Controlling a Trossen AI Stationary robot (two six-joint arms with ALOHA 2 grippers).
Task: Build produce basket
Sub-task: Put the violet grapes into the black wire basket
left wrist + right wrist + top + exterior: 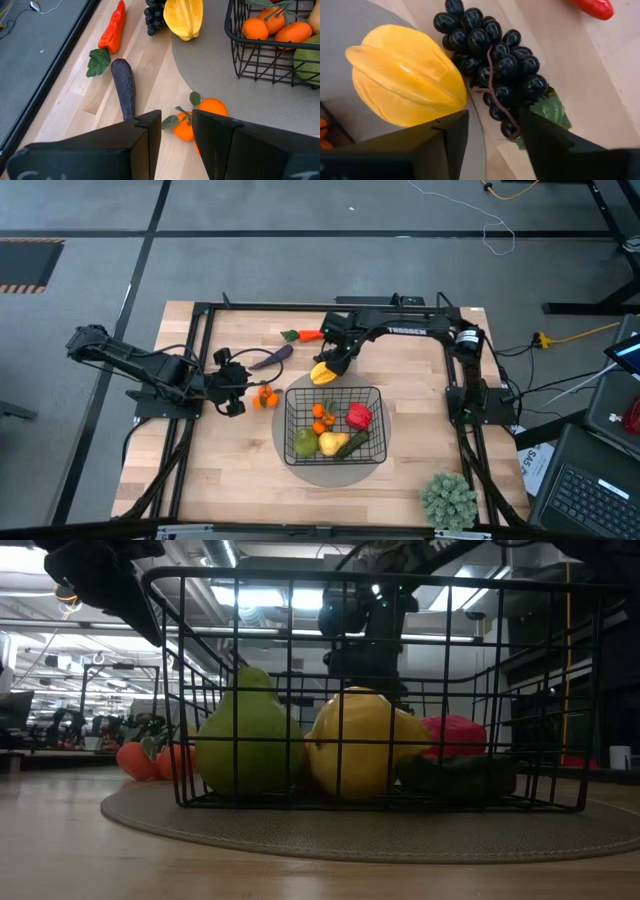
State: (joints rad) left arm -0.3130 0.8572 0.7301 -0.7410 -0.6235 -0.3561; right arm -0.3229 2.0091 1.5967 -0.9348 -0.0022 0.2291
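**Both grippers over loose produce beside a part-filled basket**

High view: The black wire basket (334,425) sits on a grey round mat (283,452) near the middle of the wooden table (230,470). Inside it lie a green pear (305,443), a yellow pear-shaped fruit (332,444), a red pepper (359,416), a green cucumber (353,446) and tangerines (322,419). Outside, a yellow starfruit (322,374) rests at the mat's far edge, a purple eggplant (271,357) and an orange carrot (303,335) lie beyond it, and a loose tangerine cluster (265,395) sits just left of the mat. The left gripper (233,392) is beside that cluster; the right gripper (337,360) is at the starfruit. A bushy pale-green plant (448,500) stands near the table's front right corner.

Low view: The pear (243,745), yellow fruit (364,745), pepper (455,736) and cucumber (455,778) show through the basket's grid (540,680). Loose tangerines (150,760) rest on the table to the left of the basket.

Left wrist view: The left gripper (176,131) has its fingers (145,131) apart, empty, above the loose tangerines (200,117), with the eggplant (124,87) alongside. The carrot (112,30), the starfruit (185,17) and the basket's corner (235,45) lie farther on.

Right wrist view: The right gripper (492,135) has its fingers (447,135) spread, closed on nothing, over the stem end of a bunch of dark grapes (492,60), which touches the starfruit (402,75).
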